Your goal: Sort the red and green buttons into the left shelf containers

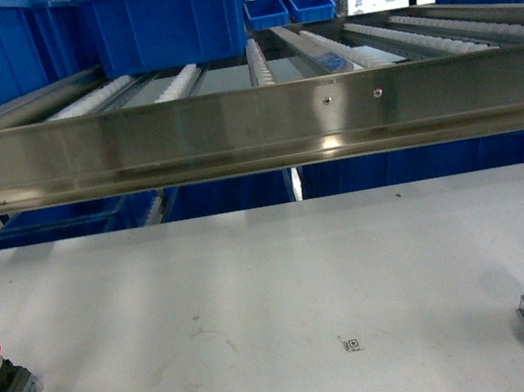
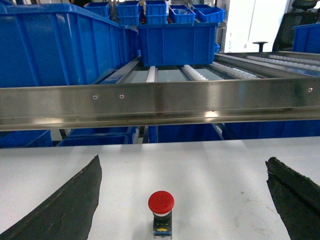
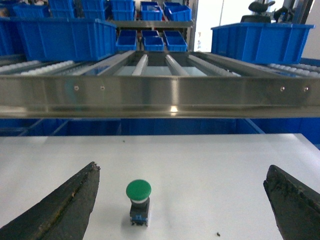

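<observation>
Behind btns, steel rail fronts blue bins.

A white table fronts a steel roller rack; small blue bins sit behind.

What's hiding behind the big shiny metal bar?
Behind the steel rail lie roller tracks carrying a large blue bin, with smaller blue bins farther back. The bins' insides are hidden from here.
</observation>
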You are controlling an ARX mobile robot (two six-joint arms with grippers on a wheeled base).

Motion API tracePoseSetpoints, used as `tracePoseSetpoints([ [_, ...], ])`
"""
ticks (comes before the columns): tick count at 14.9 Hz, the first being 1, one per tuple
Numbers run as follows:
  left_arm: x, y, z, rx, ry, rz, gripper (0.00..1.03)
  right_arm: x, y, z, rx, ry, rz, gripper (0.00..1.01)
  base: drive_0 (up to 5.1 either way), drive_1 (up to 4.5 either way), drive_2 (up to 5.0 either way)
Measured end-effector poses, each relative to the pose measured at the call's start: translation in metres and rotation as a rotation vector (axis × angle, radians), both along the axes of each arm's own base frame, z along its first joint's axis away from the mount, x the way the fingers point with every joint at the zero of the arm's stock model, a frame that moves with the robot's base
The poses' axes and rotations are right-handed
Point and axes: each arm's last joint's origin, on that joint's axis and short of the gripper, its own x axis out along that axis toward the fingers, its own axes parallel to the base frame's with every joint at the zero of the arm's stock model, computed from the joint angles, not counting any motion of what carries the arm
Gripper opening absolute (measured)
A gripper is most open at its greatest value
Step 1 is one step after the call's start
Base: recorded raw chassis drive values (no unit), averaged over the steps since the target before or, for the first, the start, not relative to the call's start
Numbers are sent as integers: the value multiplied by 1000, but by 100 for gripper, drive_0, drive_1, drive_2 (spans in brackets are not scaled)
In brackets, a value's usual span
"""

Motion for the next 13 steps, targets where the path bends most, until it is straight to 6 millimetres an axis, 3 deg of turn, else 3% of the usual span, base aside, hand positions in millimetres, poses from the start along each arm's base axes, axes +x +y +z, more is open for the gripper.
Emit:
tracePoseSetpoints([
  [3, 1, 5, 1, -2, -10, 14, 98, 2, 6, 4, -6, -31, 36, 98, 0, 0, 0],
  [4, 10, 9, 4, -13, -3, 9, 98, 14, 11, 8, -18, 5, 37, 98, 0, 0, 0],
  [5, 33, 9, 5, -30, 120, -35, 98, 40, 21, 14, -48, 100, 84, 98, 0, 0, 0],
  [9, 92, -7, 21, 0, 235, -115, 98, 96, 35, 0, -82, 330, 130, 98, 0, 0, 0],
  [13, 117, -20, 22, 14, 268, -121, 98, 150, 35, -10, -50, 495, 124, 98, 0, 0, 0],
])
